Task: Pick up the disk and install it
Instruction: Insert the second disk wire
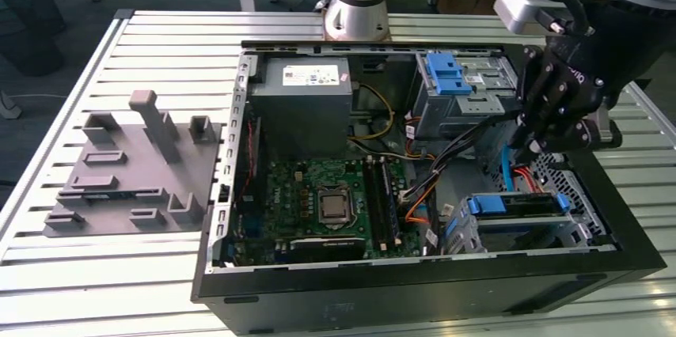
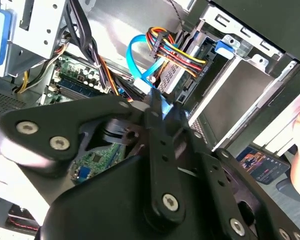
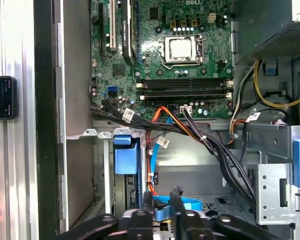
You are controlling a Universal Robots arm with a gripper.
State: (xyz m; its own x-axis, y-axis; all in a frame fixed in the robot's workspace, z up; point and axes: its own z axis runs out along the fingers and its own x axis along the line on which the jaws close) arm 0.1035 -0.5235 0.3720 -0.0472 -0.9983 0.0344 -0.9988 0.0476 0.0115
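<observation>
Seen at the exterior view's left: a grey moulded fixture (image 1: 127,171) lying on the slatted worktop (image 1: 63,274). Next to it, toward the middle, the open computer case (image 1: 423,289), with the green motherboard (image 1: 322,198) on its floor and the grey power supply box (image 1: 306,88) beyond. Further to the right, a metal drive cage with blue latch (image 1: 454,76).

At the right side of the case, hanging over the interior among cables, the end effector (image 1: 531,147). It is nearly closed; cannot tell from any view whether it has hold of something; a blue flat cable (image 2: 137,55) passes close to its tip.

Resting in the bay at the near right corner of the case: the disk (image 1: 518,206). Lies just below the end effector and slightly toward the camera, near but apparently apart. Judged from the blue rails, long axis going across the exterior view, left to right.
</observation>
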